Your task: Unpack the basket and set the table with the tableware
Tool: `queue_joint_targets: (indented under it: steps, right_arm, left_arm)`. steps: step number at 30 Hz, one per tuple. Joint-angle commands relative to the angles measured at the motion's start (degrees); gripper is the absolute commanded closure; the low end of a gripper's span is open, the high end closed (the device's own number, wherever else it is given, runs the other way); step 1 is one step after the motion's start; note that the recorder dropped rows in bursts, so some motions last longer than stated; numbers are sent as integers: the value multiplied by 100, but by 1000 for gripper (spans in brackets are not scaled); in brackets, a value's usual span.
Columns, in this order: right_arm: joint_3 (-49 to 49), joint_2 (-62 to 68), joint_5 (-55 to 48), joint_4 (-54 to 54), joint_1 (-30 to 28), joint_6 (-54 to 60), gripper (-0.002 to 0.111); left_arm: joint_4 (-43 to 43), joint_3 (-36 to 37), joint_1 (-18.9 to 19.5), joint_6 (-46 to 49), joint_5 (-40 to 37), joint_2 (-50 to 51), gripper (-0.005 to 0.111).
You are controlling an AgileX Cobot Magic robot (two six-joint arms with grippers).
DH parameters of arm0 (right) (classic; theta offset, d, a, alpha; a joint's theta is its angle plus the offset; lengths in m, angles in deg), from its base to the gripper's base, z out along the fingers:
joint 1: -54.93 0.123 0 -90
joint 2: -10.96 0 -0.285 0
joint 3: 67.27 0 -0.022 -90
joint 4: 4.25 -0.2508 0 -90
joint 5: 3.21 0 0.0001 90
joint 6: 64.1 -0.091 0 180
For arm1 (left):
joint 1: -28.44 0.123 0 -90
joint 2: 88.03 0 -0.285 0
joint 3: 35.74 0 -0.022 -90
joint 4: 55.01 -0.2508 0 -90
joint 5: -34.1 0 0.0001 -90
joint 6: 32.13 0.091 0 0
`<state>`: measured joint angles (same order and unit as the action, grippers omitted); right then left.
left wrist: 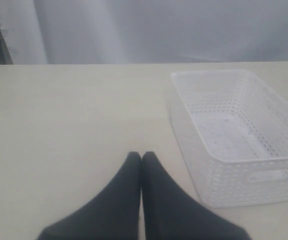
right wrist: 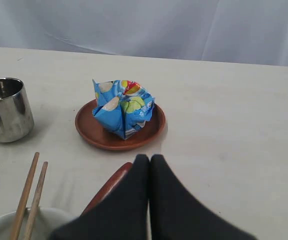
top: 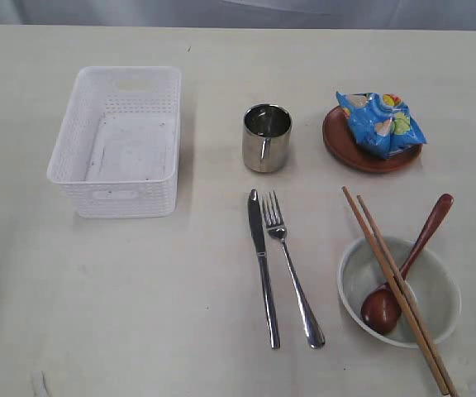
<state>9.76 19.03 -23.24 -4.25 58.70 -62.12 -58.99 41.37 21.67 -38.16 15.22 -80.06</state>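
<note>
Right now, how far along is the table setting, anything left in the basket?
Looks nearly done. The basket is empty; cup, knife, fork, plate with a snack packet, and bowl holding the spoon with chopsticks across it are laid out. Nothing is in hand: left gripper and right gripper are shut, empty. Little seems left.

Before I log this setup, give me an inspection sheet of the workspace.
Surface: table, pale, faint scuffs.
Job's things: basket empty; cup upright; knife and fork side by side; spoon head in bowl; chopsticks across the bowl; plate beside the cup.
Clutter: blue snack packet on the plate.
Grippers: left gripper shut, empty; right gripper shut, empty.
Cables: nothing seen.
Surroundings: pale curtain behind the table.
</note>
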Motion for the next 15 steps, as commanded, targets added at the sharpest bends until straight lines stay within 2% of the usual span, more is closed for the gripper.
queue_joint_targets:
  steps: [1,11,13,15]
  right_arm:
    - [18,-29,16,0,-42,-21,109]
    - [18,-29,16,0,-42,-21,109]
    - [18,-29,16,0,-42,-21,109]
    - [18,-29,16,0,-42,-21,109]
  left_arm:
    - [-26,11,-41,4,28,-19,107]
    - [-26,11,-41,4,28,-19,107]
    - [-640,11,-41,520,-114,-19,107]
    - [-677,11,-41,520,-114,-19,107]
